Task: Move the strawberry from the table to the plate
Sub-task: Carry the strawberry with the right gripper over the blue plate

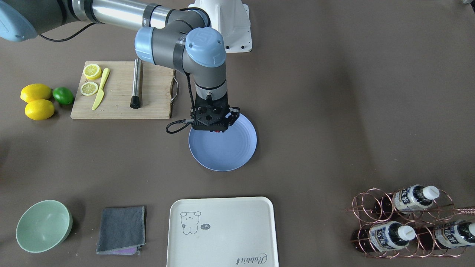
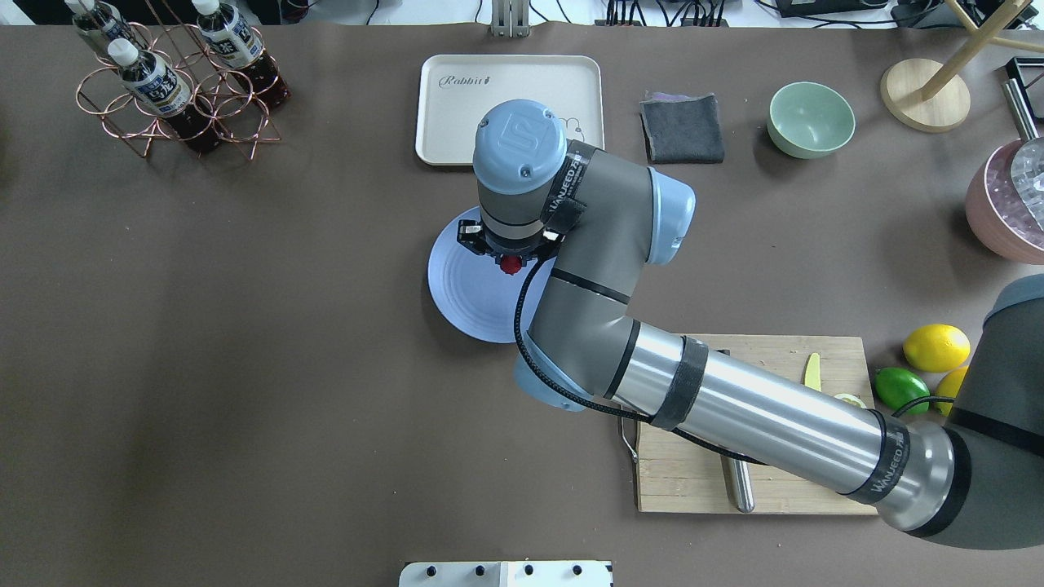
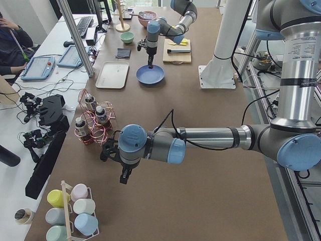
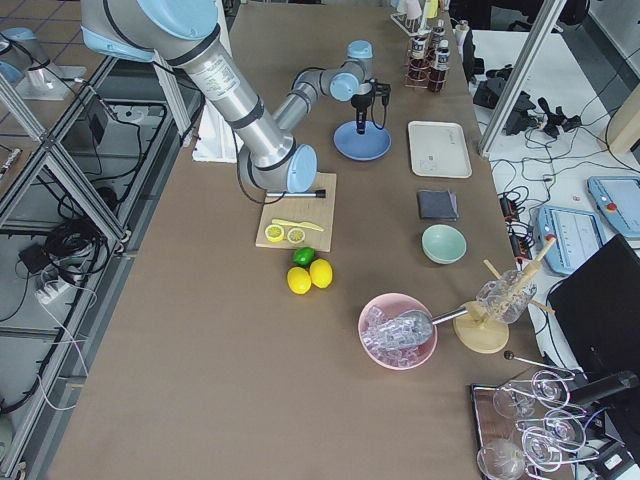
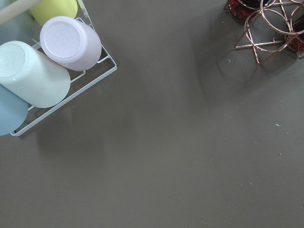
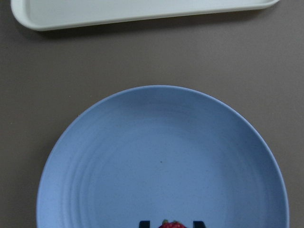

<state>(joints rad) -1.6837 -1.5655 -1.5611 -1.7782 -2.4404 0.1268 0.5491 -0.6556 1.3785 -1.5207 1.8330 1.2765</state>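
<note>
The right arm reaches out across the tabletop [image 1: 334, 111], and its right end effector [image 1: 216, 129] points straight down over the blue plate [image 1: 230, 152]. From the wrist camera, 2 dark fingertips [image 6: 142, 223] stand close on either side of the strawberry [image 6: 172, 224], clenched on it, so the berry is grasped between them. It sits above the plate's surface, off centre toward the robot's base. It does not touch the plate.

The cream tray [image 1: 222, 237] lies just beyond the plate on the operators' side, apart from it. The wooden cutting board [image 1: 118, 100] lies beside the plate on the robot's right.

The left end effector [image 3: 124, 176] hangs well above bare tabletop, near the copper bottle rack [image 3: 93, 125] and a wire rack of pastel cups [image 5: 57, 71]. Only the side view shows it, so I cannot tell whether it is released or clenched.
</note>
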